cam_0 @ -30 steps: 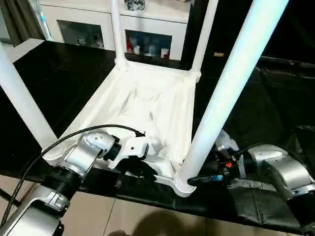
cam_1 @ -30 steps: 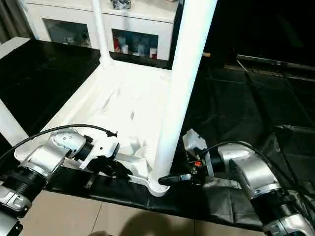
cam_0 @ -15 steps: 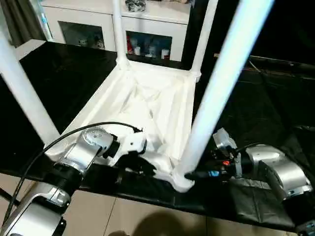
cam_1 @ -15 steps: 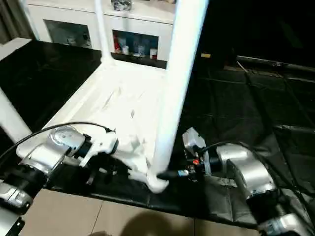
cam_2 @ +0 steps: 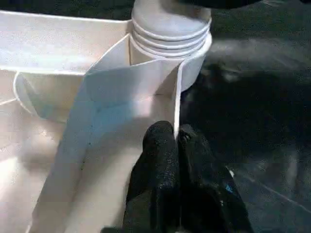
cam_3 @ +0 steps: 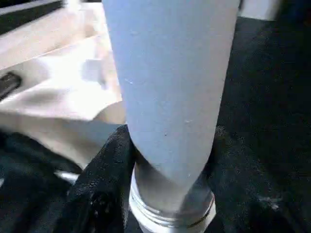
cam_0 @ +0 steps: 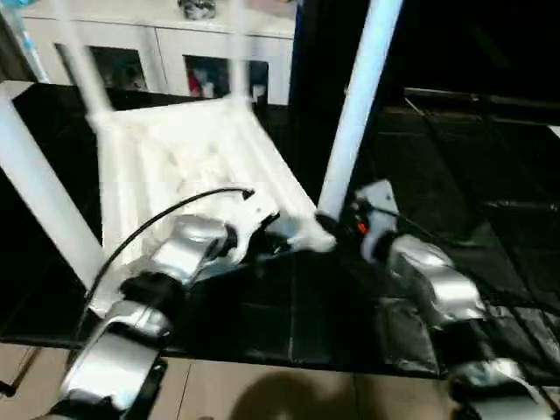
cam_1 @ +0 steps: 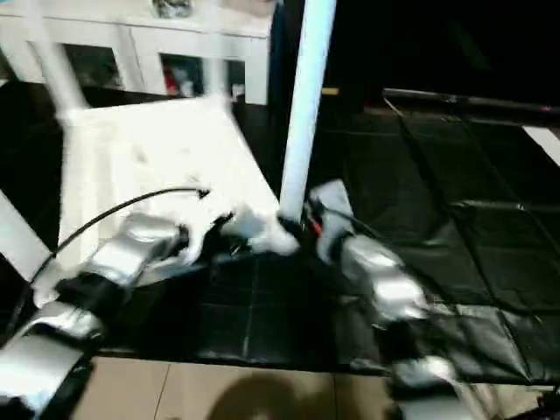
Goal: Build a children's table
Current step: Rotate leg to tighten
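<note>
Nearest the camera, two silver forearms reach over the black table surface [cam_0: 289, 297] toward the near right corner of the upside-down white plastic children's table top [cam_0: 175, 166], ribbed underside up. The left gripper [cam_2: 176, 141] has its two black fingers pressed together on a thin white rib wall just beside the round ribbed corner socket [cam_2: 170, 34] — a pinch on the rib, nothing else between them. The right gripper [cam_3: 165, 160] straddles the base of the long tapered white tube leg [cam_0: 359, 105] standing in that socket; one black finger [cam_3: 104, 170] lies on each side of the leg, clasping it just above its ringed collar. Against the frames of half a second ago the head views have swung and blurred: that is camera motion, yet the table top itself also sits differently — the held corner now points further right and away from the near table edge, with bare black surface in front of it, and both arms are stretched further forward. Another white leg [cam_0: 44, 210] rises at the left, its top cut off. Two far legs are smeared, hard to trace. Beyond stands a white cabinet with glass doors [cam_0: 166, 52], its contents unreadable.
</note>
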